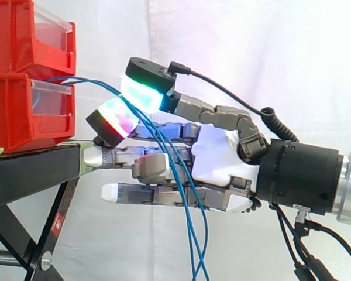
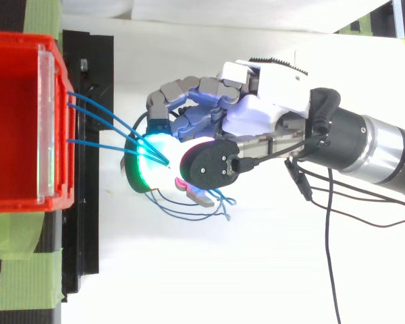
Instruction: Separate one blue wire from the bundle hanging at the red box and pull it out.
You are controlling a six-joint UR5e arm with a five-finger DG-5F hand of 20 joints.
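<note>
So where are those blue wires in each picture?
Side view: the wires leave the red bin at upper left, pass between two glowing fingers and hang down mid-frame.
Top view: the wires fan from the red bin at left to the fingers at centre.
Shared landmark: the red bin.

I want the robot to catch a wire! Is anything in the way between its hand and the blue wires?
No, nothing visible is in the way. The blue wires hang out of the red bin and already lie across the hand. Away from the bin, the pulling path looks free too.
</note>
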